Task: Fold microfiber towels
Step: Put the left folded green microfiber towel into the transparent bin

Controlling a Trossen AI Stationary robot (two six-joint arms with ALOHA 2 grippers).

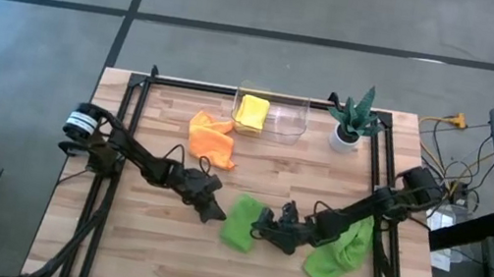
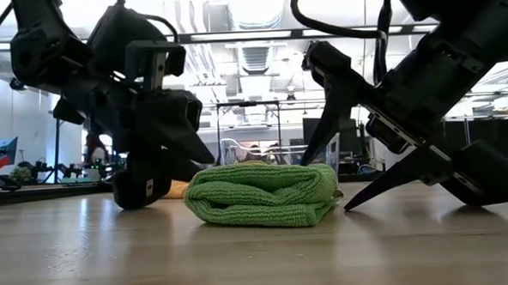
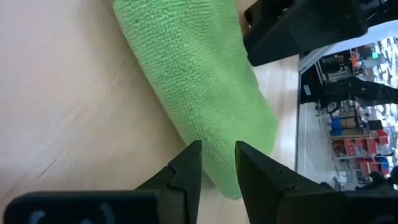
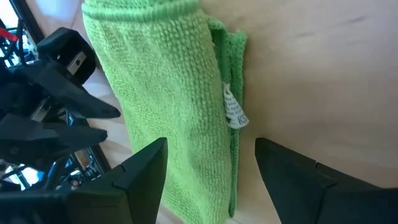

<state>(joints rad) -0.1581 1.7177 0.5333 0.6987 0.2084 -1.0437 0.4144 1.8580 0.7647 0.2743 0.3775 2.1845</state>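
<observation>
Wooden boards made up the table (image 1: 157, 264), and a grey floor showed all around it. Behind it, the low view showed a big bright room with shelves and lights.

On the table, the left gripper (image 1: 212, 211) and the right gripper (image 1: 262, 229) sat on each side of a folded green towel (image 1: 240, 221). That towel lay near the middle front of the table, rolled into a thick bundle. The left gripper's fingers were nearly together with only a thin gap, holding nothing, right at the towel's edge. The right gripper's fingers were partly open, holding nothing, with the towel between them.

A second green towel (image 1: 341, 254) lay bunched under the right arm. An orange towel (image 1: 210, 137) lay crumpled farther back. A yellow towel (image 1: 252, 113) sat in a clear box (image 1: 288, 117), near a small plant (image 1: 353, 118).

I think the fold could pop open if a finger snagged the fluffy cloth while pulling away.
</observation>
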